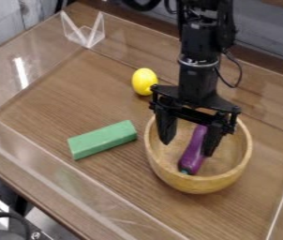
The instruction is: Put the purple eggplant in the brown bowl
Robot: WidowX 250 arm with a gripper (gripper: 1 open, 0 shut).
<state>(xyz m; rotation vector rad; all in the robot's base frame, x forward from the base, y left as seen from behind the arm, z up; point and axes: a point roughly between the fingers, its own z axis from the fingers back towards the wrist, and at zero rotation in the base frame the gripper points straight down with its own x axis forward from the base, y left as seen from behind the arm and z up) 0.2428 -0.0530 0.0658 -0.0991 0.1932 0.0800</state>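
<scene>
The purple eggplant [194, 151] lies inside the brown bowl [164, 166], leaning lengthwise against the bowl's floor with its far end toward the back rim. Directly above the bowl hangs my gripper [194, 130], its black fingers [170, 128] spread wide on either side of the eggplant and not touching it. The gripper is open and holds nothing. The arm rises straight up from the bowl and hides part of the back rim.
A yellow lemon [144, 81] sits just behind the bowl to the left. A green block [103, 140] lies left of the bowl. Clear plastic walls [81, 30] border the wooden table at the back and left.
</scene>
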